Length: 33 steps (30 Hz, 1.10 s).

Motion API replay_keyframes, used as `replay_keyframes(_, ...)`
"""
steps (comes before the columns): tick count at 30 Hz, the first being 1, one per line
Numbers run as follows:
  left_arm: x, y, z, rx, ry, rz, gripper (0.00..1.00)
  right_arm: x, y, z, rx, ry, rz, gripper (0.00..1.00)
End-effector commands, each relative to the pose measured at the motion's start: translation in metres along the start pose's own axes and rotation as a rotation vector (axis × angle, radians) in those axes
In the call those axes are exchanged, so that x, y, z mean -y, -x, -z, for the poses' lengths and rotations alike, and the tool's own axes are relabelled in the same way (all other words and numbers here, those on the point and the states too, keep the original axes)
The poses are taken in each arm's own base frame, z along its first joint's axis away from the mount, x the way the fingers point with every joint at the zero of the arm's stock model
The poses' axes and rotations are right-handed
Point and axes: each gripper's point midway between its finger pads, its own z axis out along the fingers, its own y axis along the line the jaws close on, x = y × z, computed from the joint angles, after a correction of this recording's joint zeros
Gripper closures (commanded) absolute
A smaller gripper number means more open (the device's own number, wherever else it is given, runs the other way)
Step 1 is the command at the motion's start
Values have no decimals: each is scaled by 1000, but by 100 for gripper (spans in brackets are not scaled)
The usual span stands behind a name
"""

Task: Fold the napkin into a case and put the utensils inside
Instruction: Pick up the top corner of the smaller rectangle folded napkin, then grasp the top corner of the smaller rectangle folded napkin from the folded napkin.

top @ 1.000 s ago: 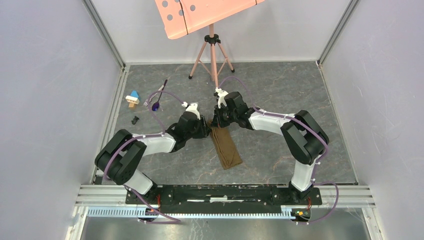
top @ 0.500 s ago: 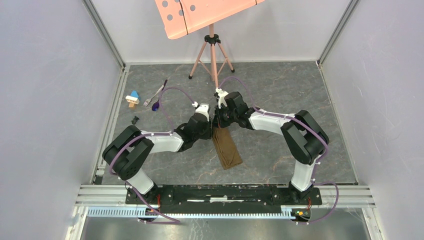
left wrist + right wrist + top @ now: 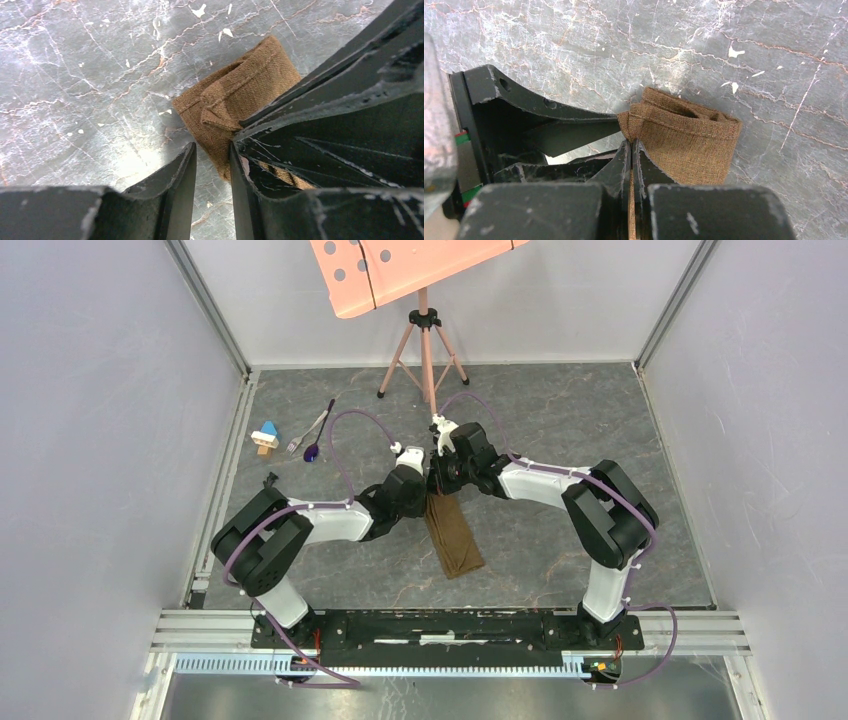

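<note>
1. A grey marbled tabletop (image 3: pixel 560 420) sits between pale walls (image 3: pixel 100 440); the small silver metal fork (image 3: pixel 305 432) and purple-bowled spoon (image 3: pixel 313 450) lie well left of the narrow olive-brown folded cloth case (image 3: pixel 455 535).
2. The left gripper (image 3: pixel 212 150) reaches low to the case's far end, fingers narrowly parted at its corner.
3. The right gripper (image 3: pixel 633 144) meets it there, fingers pressed together, pinching a cloth layer.
</note>
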Motion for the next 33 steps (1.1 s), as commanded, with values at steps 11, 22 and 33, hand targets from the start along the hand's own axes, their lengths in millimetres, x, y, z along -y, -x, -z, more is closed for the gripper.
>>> replay_keyframes(11,-4,37,-1,113,56,-38,73,-20,15,9,26,54,33,100)
replay_keyframes(22,-2,40,1,123,42,-27,78,-23,7,6,5,49,41,100)
replay_keyframes(33,-20,31,25,125,99,81,89,-36,-6,-2,-55,71,81,100)
